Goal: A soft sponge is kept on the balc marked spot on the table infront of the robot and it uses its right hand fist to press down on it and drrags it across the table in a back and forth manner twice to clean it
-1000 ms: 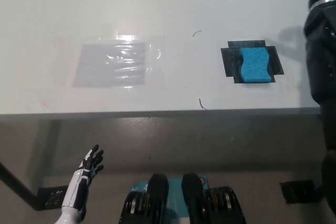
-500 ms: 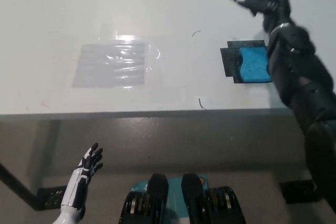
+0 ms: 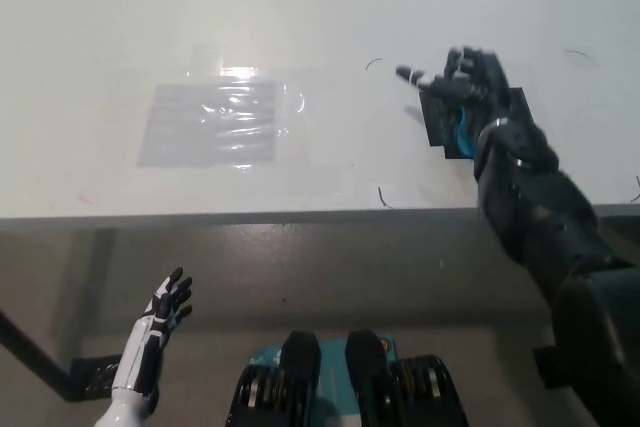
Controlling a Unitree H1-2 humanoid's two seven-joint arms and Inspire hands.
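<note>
White table [image 3: 300, 7] is spanning the far half of the view. Black right hand [image 3: 462, 82], fingers curled and grasping nothing, is hovering over the blue sponge [image 3: 460, 136], which is lying mostly hidden on the black marked patch [image 3: 435, 122] at right. A transparent film [image 3: 212, 122] is lying at left. White left hand [image 3: 165, 309], released, is hanging at near left below the table edge.

sponge [image 3: 461, 134]: 1, mostly hidden | black marked spot [image 3: 436, 119]: 1 | clear tape patch [image 3: 211, 123]: 1
</note>
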